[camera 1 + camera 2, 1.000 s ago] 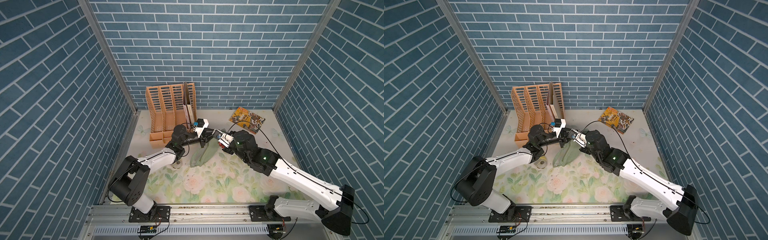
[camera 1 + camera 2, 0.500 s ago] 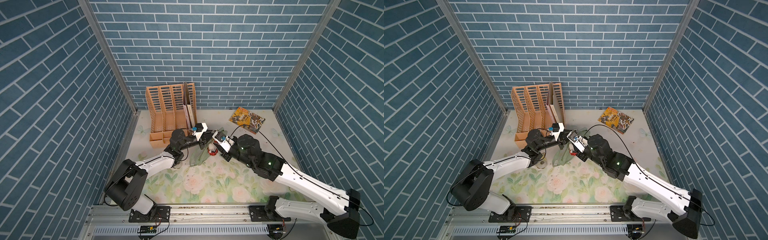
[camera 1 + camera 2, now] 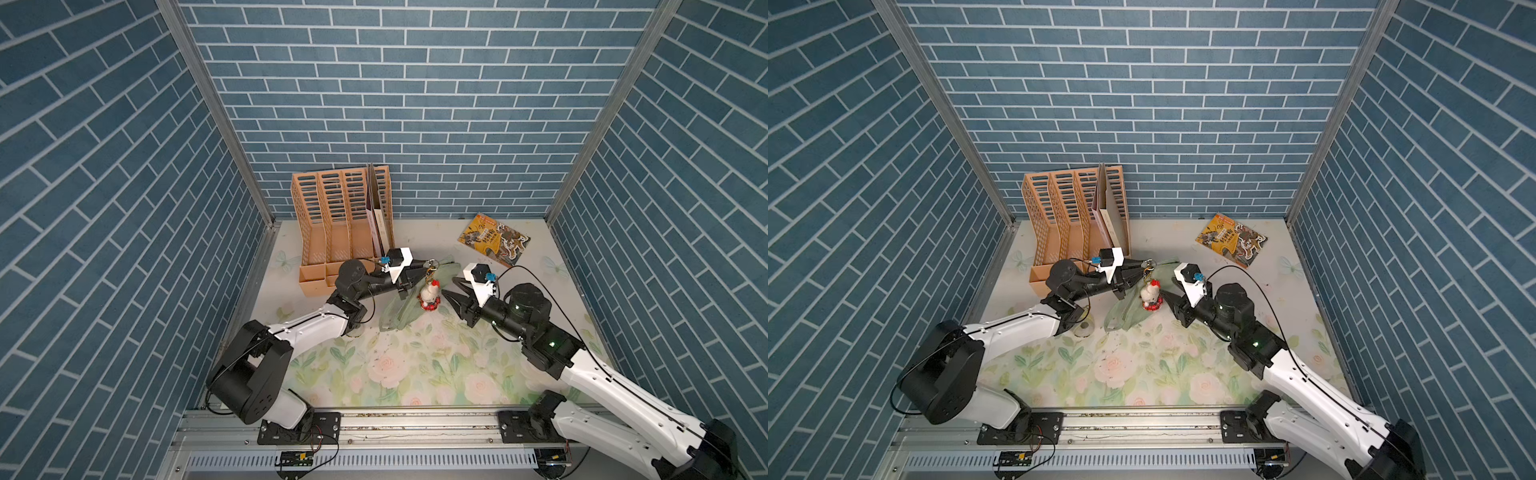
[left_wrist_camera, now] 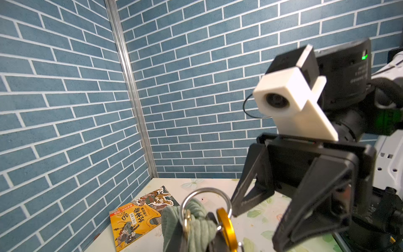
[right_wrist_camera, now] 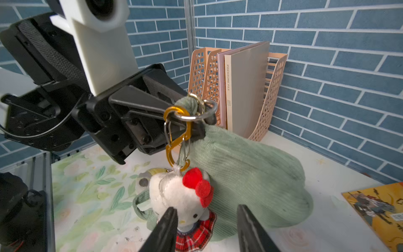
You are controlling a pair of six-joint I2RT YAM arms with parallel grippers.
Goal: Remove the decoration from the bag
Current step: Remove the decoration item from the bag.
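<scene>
One bag (image 5: 250,174), corner tight in the left pincer (image 5: 197,115); one plush charm (image 5: 174,194) on it; right pincer (image 5: 206,209) apart, empty.

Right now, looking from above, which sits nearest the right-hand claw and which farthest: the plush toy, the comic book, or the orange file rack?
From the right gripper, in a top view:
1. the plush toy, just off its open fingertips, against the bag.
2. the comic book, flat near the back wall.
3. the orange file rack, at the back wall, past the toy.
</scene>
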